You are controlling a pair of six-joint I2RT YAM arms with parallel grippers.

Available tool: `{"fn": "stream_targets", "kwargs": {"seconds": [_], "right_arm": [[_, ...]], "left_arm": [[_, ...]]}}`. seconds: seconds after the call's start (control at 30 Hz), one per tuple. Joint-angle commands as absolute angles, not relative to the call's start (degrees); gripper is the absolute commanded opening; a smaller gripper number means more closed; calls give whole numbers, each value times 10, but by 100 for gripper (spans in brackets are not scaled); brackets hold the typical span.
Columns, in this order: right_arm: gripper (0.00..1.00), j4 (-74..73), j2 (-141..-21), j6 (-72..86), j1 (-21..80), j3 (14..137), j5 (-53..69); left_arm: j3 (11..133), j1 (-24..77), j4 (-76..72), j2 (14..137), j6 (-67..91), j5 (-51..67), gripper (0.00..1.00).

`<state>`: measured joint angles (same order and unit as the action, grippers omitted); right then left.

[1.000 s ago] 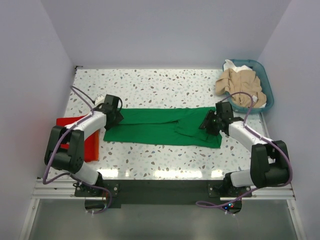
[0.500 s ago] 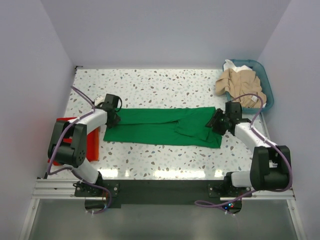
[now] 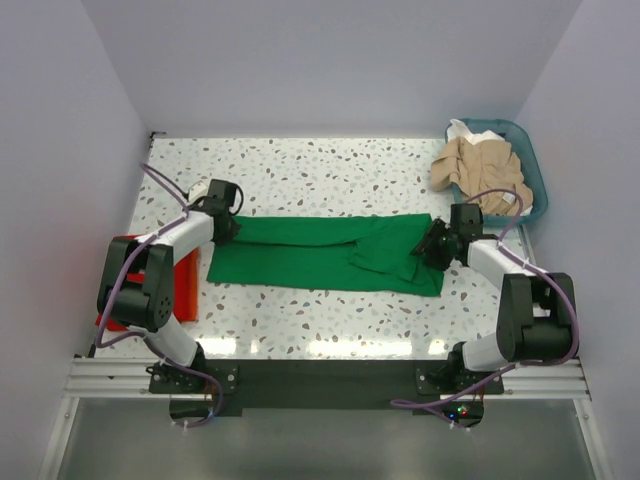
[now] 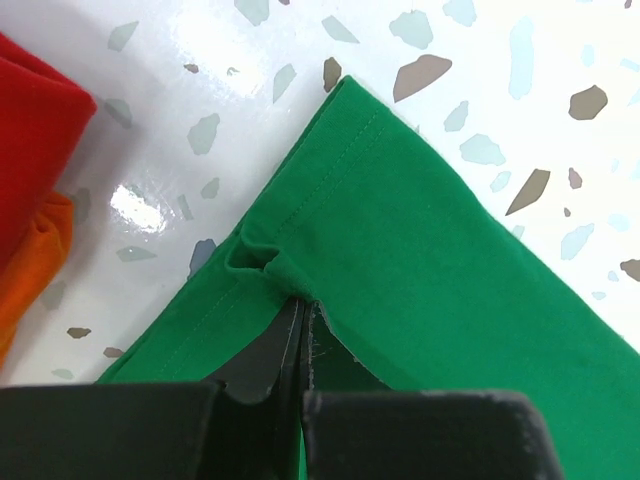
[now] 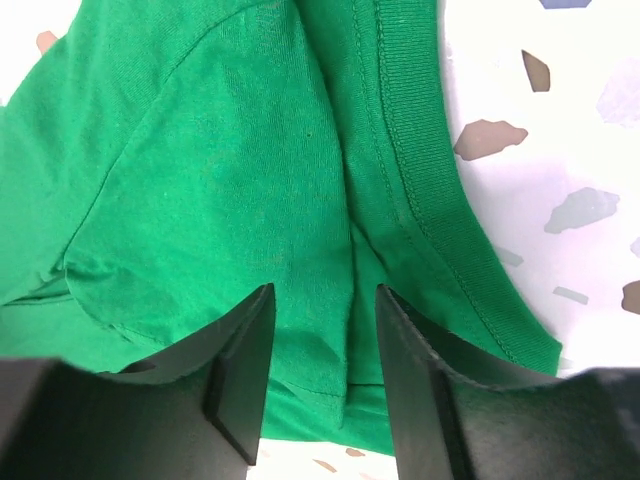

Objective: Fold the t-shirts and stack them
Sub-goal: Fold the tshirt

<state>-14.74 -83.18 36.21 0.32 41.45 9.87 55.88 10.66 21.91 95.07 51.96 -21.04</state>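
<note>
Since a second ago both arms have stayed at the two ends of the bright green cloth t-shirt. The left gripper has closed in that time. Its jaws are now pressed together, with a small pucker of the hem pinched between them at the shirt's far-left corner.

The right gripper hangs with its jaws apart. They straddle the cloth just beside the ribbed collar at the far-right end, and nothing is clamped.

The shirt lies flat on the speckled white terrazzo desk as a long band. Its long axis runs left to right between the two grippers, so each arm is nearer its own end. The right gripper's cloth lies directly under its tips, so it probably only needs to lower and close there.

A folded red cloth t-shirt sits just left of the band. A beige cloth t-shirt is heaped in the teal plastic basket at the far right.
</note>
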Motion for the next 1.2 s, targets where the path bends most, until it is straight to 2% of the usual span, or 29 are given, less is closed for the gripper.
{"fn": "stream_targets", "kwargs": {"seconds": [0.0,0.1,0.53,0.73,0.93,1.17], "right_arm": [[47,-117,-818,363,1,402,107],[43,-111,-825,361,1,396,124],[40,-96,-806,374,2,365,157],[25,-88,-805,383,1,364,169],[1,-95,-812,386,2,390,180],[0,-128,-800,396,2,461,185]], "left_arm": [[583,99,202,951,509,-221,0],[586,99,200,951,508,-215,0],[594,98,200,952,505,-208,0],[600,97,200,955,504,-207,0],[620,91,203,967,499,-205,0],[663,81,203,988,488,-202,0]]}}
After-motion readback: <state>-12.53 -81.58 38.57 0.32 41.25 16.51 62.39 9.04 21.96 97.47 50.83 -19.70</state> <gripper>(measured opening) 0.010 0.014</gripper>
